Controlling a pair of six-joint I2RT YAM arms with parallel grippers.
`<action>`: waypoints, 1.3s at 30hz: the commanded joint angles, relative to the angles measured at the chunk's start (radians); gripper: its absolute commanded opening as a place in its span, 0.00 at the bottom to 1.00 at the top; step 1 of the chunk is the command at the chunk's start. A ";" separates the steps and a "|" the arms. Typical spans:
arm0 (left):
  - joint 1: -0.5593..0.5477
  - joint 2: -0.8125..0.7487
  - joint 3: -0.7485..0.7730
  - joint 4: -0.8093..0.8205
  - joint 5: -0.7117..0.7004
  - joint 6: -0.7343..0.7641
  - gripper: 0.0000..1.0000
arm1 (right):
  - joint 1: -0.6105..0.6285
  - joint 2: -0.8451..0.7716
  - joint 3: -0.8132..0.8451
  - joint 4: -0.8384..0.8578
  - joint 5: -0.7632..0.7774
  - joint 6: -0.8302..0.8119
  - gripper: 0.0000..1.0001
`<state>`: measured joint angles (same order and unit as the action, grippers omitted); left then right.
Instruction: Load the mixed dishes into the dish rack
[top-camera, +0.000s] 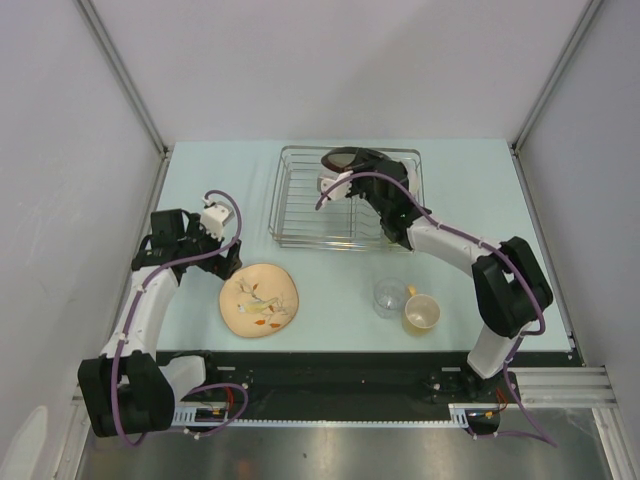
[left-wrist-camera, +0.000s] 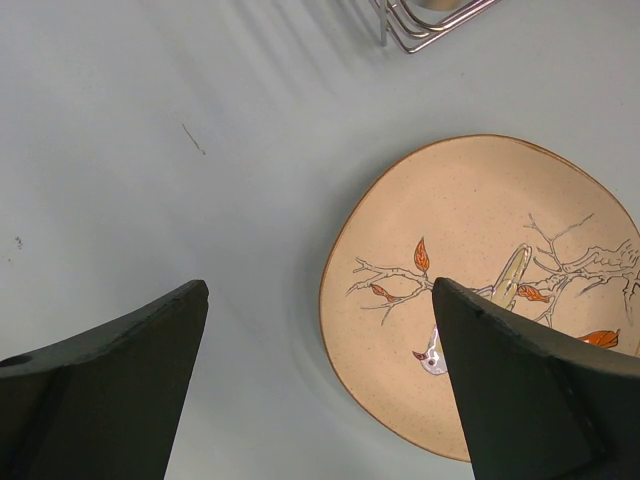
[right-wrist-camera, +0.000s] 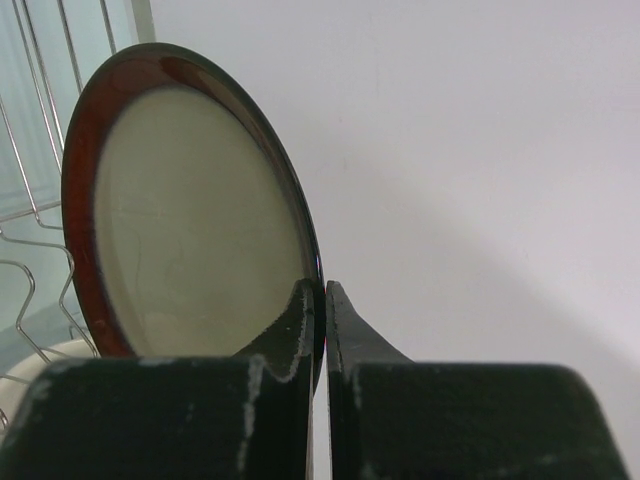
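The right gripper (right-wrist-camera: 322, 300), clamped on the dark-red-rimmed beige plate (right-wrist-camera: 190, 220) at its five-o'clock rim, risks it pivoting and clattering into the silver wire rack (top-camera: 300, 205).

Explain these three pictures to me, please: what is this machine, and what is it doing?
It is two robot arms bolted to a pale table, each ending in a two-finger gripper. The wide picture looks down from above; the other two come from cameras on the wrists. The right gripper pinches a red-rimmed plate, held on edge at the wire dish rack. The left gripper is open near a leaf-patterned plate lying flat. A clear glass and a yellowish cup stand in front of the rack.
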<state>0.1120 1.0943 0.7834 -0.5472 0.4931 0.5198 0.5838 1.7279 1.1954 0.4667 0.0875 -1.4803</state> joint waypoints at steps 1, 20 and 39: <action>0.009 -0.028 0.005 0.015 0.013 -0.010 1.00 | -0.030 -0.077 0.084 0.133 -0.006 -0.002 0.00; 0.009 -0.028 0.001 0.016 0.001 -0.001 1.00 | -0.070 -0.022 0.058 0.139 -0.025 0.084 0.00; 0.011 -0.042 0.004 0.012 0.001 0.005 1.00 | -0.078 0.073 0.018 0.138 0.060 0.268 0.00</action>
<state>0.1120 1.0786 0.7834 -0.5476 0.4900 0.5220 0.5102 1.8004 1.2018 0.4477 0.0807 -1.2995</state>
